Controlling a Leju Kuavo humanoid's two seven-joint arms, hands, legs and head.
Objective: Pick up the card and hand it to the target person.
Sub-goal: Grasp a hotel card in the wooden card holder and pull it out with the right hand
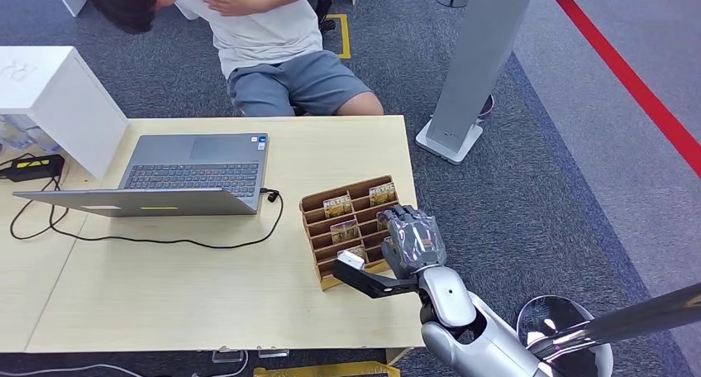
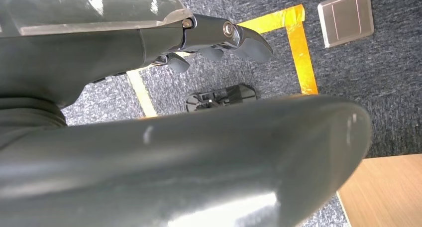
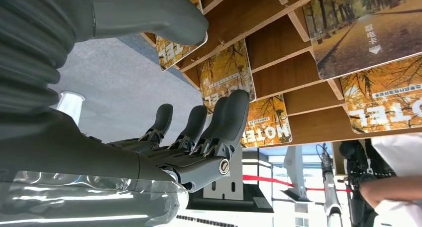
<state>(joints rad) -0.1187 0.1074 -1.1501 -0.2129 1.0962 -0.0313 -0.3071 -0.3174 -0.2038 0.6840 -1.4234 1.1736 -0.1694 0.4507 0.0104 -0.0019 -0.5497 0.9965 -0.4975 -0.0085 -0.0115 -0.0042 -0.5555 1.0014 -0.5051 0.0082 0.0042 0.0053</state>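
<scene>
- Cards with yellow autumn trees sit in the slots of a brown wooden rack (image 1: 321, 228) on the worktop (image 1: 207, 294), near its right edge.
- One card (image 3: 265, 120) in the rack is the closest to the right hand (image 1: 411, 238); the dark fingers (image 3: 230, 117) reach up to it and look as if they touch its face or come just short of it. I cannot tell which.
- The right hand is at the rack, on its right side, with the fingers stretched out side by side and the thick thumb (image 3: 149, 13) held apart from them. It holds nothing yet.
- My guess is that the step is the reach to pick a card; no card is out of the rack.
- Next, the fingers and thumb need to close on one thin card and slide it up out of its slot without knocking the rack.
- After that, the card must go to the person (image 1: 264, 54) sitting across the worktop, well apart from the rack.
- The left hand (image 2: 219, 38) hangs low over the grey carpet with its fingers stretched out, only slightly bent, and nothing in them.
</scene>
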